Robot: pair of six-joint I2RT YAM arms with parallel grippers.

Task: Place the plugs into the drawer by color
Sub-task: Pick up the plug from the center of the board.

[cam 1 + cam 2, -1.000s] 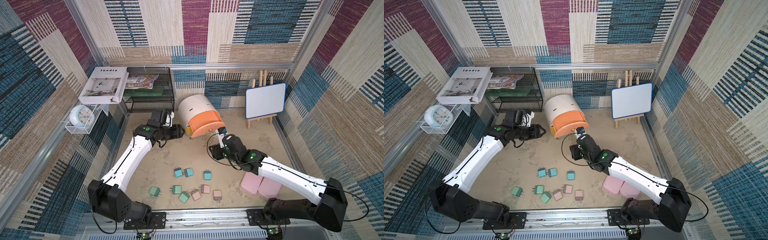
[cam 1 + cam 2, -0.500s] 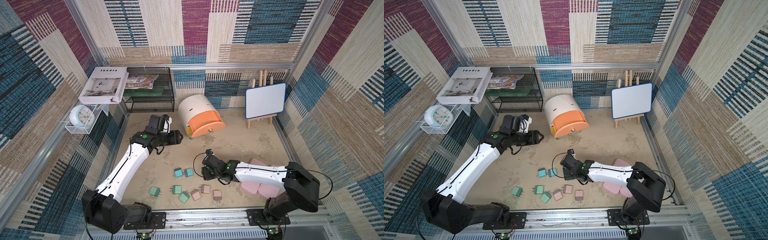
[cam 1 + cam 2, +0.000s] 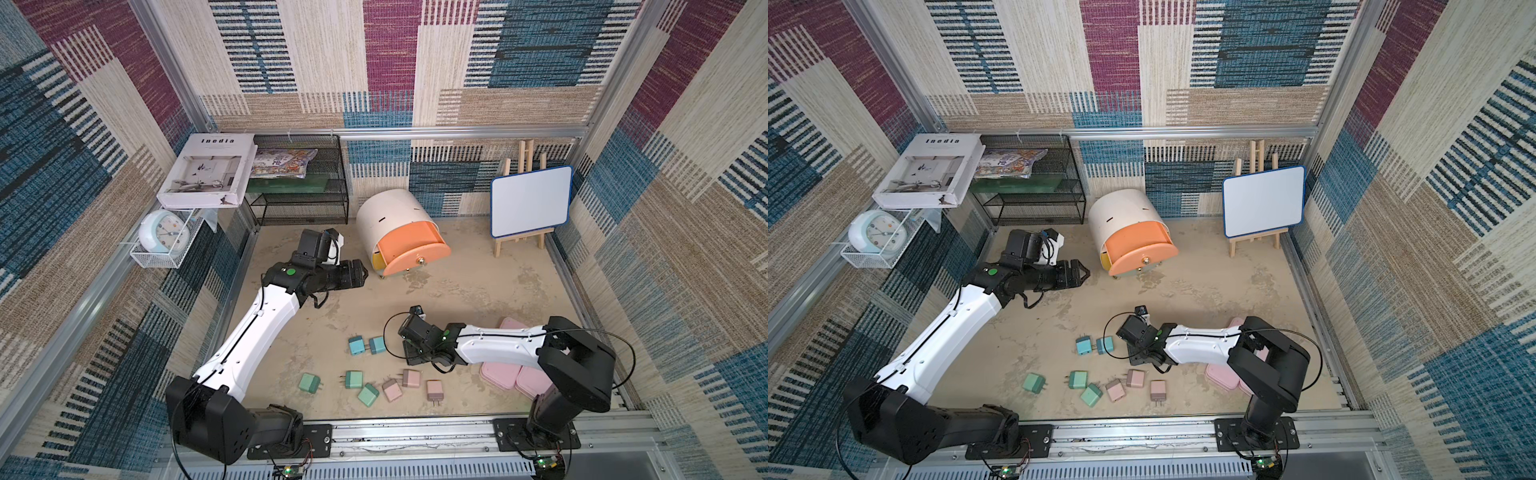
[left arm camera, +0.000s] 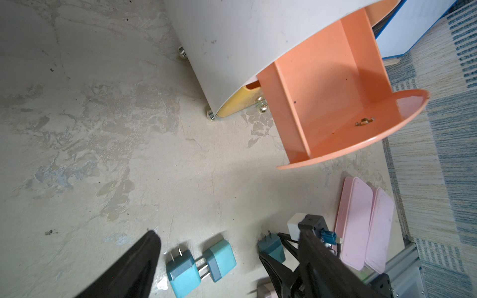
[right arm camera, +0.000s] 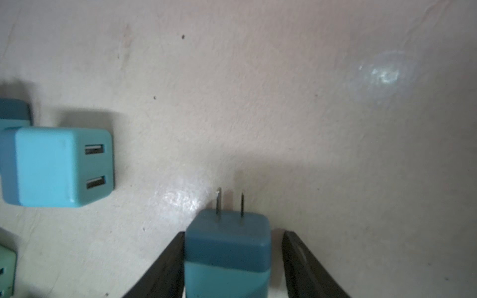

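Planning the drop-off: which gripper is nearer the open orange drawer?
Left. The left gripper hovers beside the orange drawer; the right gripper is farther off, straddling a blue plug.

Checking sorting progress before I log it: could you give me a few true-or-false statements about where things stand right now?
1. The peach-orange drawer is pulled out and empty. True.
2. The right gripper straddles a pink plug. False: it straddles a blue plug.
3. Three mint green plugs lie on the table. True.
4. The left gripper holds a plug. False: it is open and empty, beside the white cabinet.
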